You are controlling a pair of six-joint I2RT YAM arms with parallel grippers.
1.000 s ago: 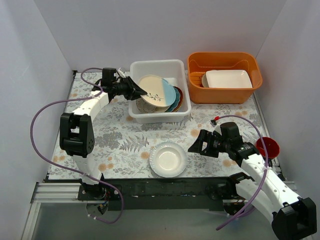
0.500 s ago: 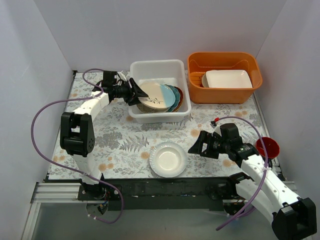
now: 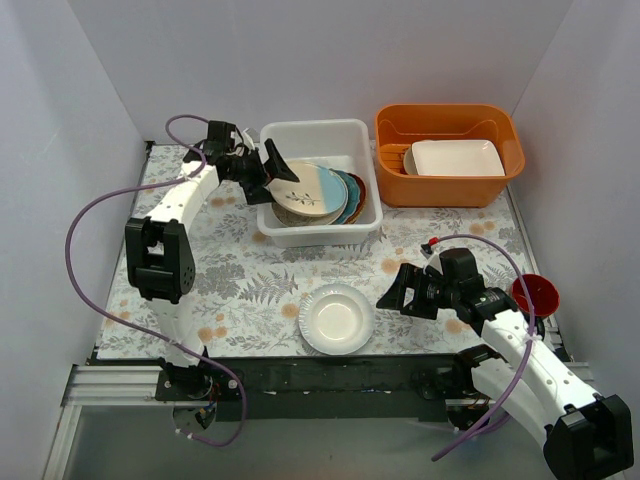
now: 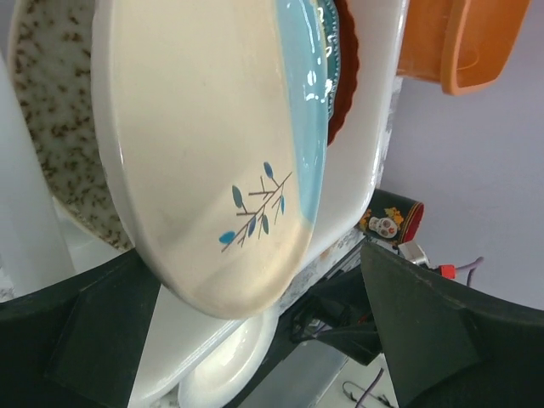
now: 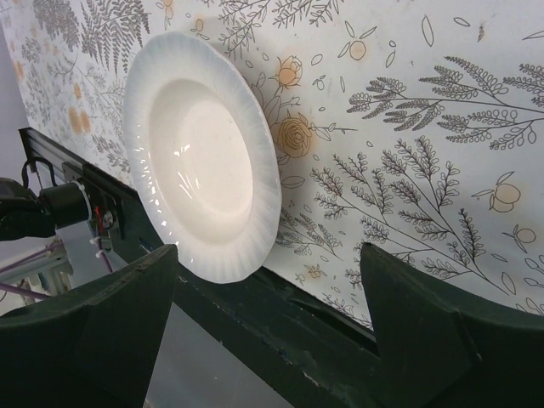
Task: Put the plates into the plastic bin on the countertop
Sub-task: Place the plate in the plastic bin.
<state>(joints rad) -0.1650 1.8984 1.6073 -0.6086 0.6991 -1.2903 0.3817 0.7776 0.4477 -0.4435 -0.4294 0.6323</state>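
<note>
The plastic bin holds a leaning stack of plates: a cream and light-blue one with a leaf sprig on top, then teal and red-brown, with a speckled one beneath. My left gripper hangs open over the bin's left rim, just off the cream plate, gripping nothing. A white plate lies on the countertop near the front edge. My right gripper stands open just right of that plate, apart from it.
An orange tub with a white rectangular dish stands right of the bin. A small red cup sits at the right edge beside my right arm. The black rail runs just in front of the white plate.
My left gripper has opened and let go of the cream plate, which has dropped from tilted onto the stack in the bin. The right arm has not moved.
</note>
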